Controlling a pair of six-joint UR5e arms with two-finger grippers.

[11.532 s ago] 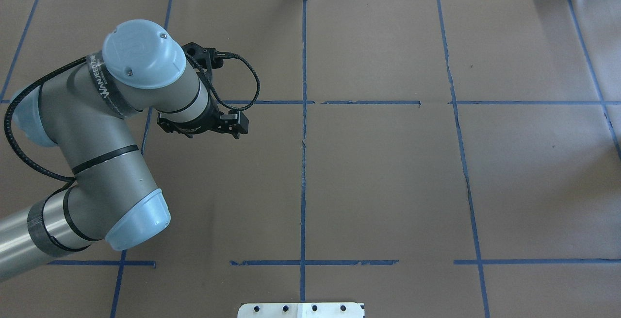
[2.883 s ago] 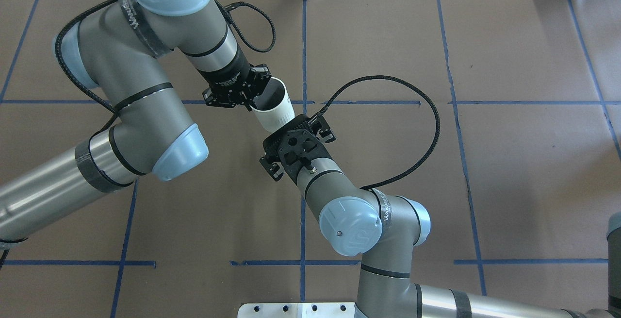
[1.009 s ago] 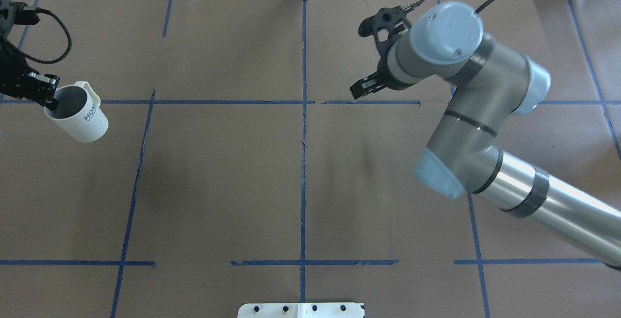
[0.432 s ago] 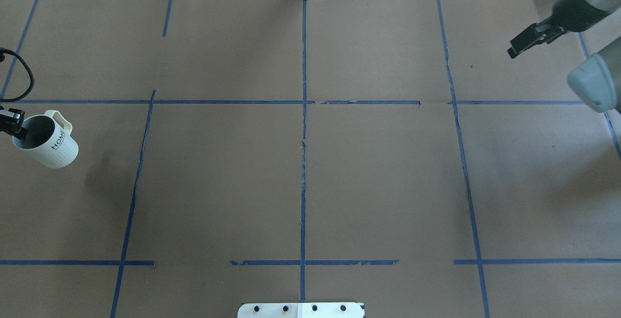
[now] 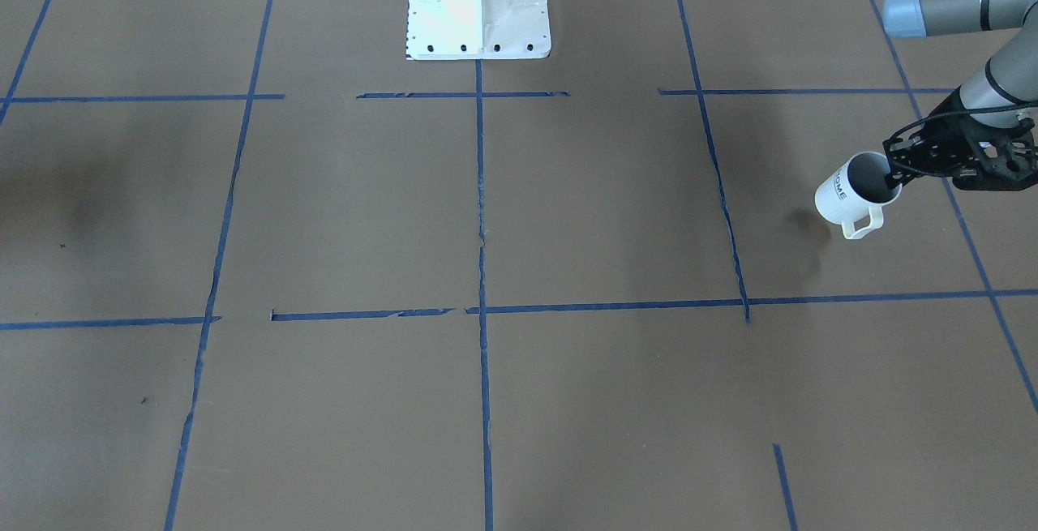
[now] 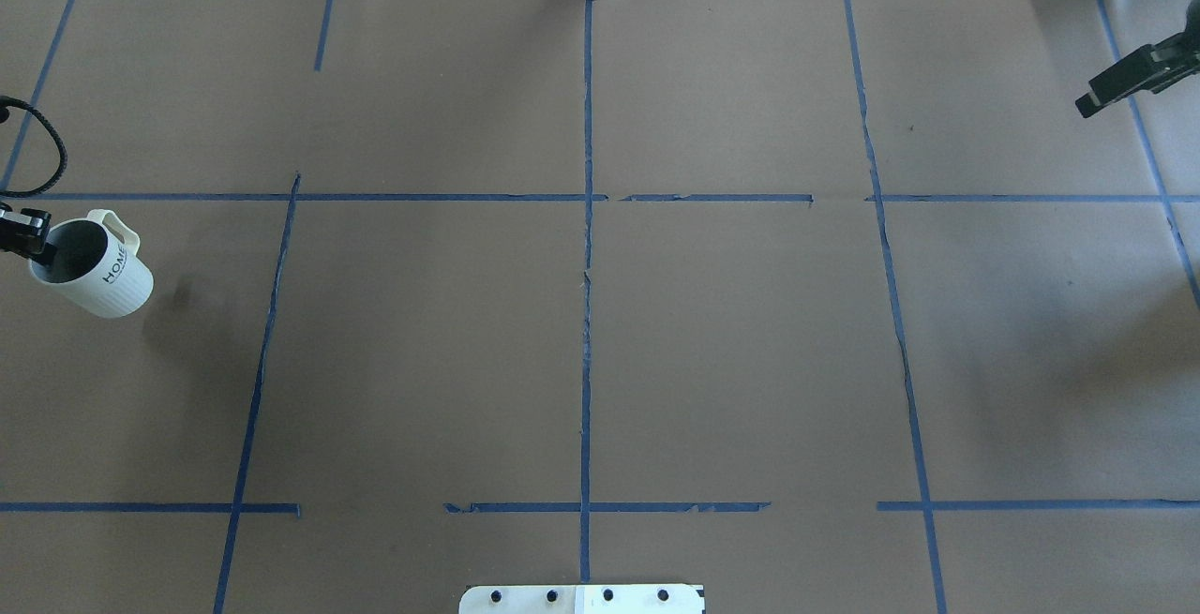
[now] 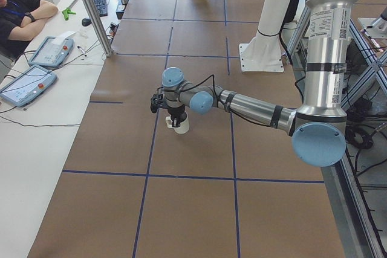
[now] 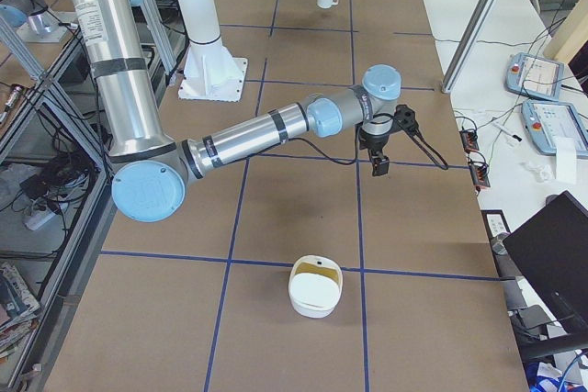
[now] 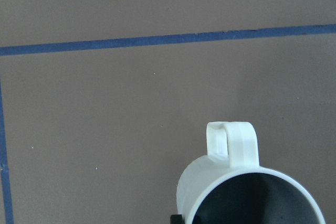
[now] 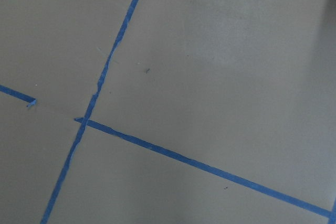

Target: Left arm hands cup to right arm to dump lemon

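The left gripper (image 5: 893,176) clamps the rim of the tilted white cup (image 5: 843,192) above the table (image 5: 600,215). The right gripper (image 8: 378,164) hangs well apart from it. Its fingers are spread.

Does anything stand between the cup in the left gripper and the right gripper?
Nothing visible does. In the overhead view only the taped brown table lies between the cup, held by the left gripper at far left, and the right gripper at far right.

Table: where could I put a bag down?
The middle squares of the table, between blue tape lines, are bare. Crowded: the left edge, where the left hand holds the cup, and the far right corner, by the right hand.
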